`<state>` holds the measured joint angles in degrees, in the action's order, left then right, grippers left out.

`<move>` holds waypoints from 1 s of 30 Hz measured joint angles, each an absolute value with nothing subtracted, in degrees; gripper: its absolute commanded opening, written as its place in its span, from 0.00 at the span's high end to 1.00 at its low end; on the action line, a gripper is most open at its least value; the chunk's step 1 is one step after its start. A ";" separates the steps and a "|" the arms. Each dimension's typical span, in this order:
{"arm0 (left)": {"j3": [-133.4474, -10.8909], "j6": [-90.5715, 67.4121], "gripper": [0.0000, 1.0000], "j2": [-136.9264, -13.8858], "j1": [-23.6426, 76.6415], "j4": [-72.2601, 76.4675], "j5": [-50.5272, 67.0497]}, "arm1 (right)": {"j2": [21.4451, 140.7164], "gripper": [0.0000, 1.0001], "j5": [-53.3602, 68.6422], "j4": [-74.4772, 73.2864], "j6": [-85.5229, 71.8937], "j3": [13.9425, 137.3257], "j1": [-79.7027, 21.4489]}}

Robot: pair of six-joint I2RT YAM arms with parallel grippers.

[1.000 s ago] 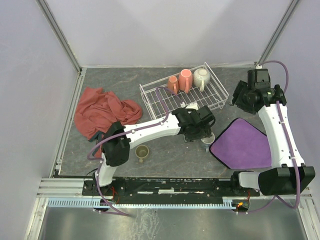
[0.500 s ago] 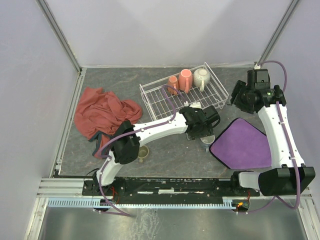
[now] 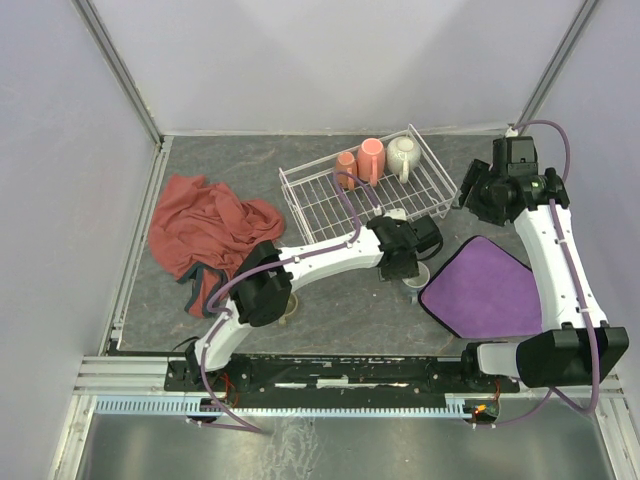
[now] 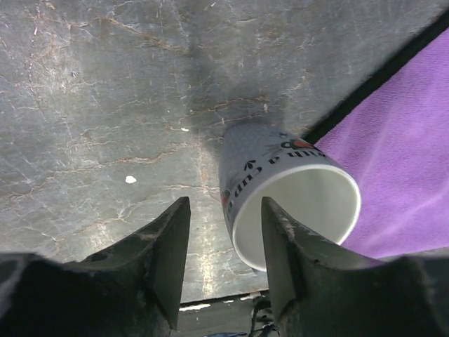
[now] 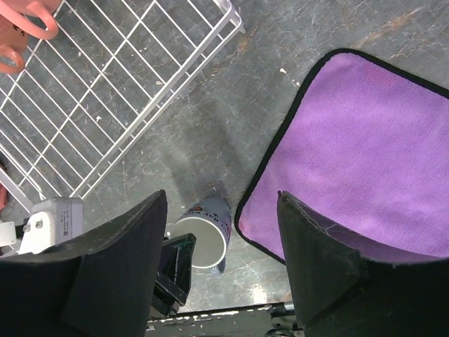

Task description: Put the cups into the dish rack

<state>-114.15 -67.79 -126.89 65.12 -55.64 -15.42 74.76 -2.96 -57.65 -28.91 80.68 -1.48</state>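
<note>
A white-and-orange printed cup [image 3: 416,277] stands on the grey table by the purple cloth's corner. My left gripper [image 3: 404,262] is open just above it. In the left wrist view the cup's near wall [image 4: 235,200] lies between the fingers of the left gripper [image 4: 224,210], the right finger over its mouth. My right gripper [image 3: 480,190] is open, high above the rack's right end, and looks down on the same cup [image 5: 210,232]. The white wire dish rack [image 3: 330,205] holds two salmon-orange cups [image 3: 371,160] and a cream cup [image 3: 403,155]. An olive-green cup [image 3: 291,309] is mostly hidden by my left elbow.
A purple cloth [image 3: 485,287] lies right of the cup and also shows in the right wrist view [image 5: 358,154]. A red towel [image 3: 210,230] is bunched at the left. The rack's corner [image 5: 224,21] is close behind the cup.
My left arm has stretched further right, its elbow now over the olive-green cup and the gripper closer over the white printed cup. The right arm has barely moved.
</note>
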 measured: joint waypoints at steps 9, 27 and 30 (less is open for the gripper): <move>-114.52 -66.32 0.83 -127.90 64.95 -55.77 -15.14 | 75.00 0.29 -2.98 -57.41 -28.93 80.60 -1.48; -114.06 -63.02 0.97 -128.03 63.40 -54.13 -11.77 | 74.94 0.29 -1.85 -57.39 -28.91 79.77 -1.48; -108.71 -62.98 0.97 -124.66 63.02 -51.90 -10.72 | 74.76 0.30 -0.93 -57.21 -28.88 79.70 -1.48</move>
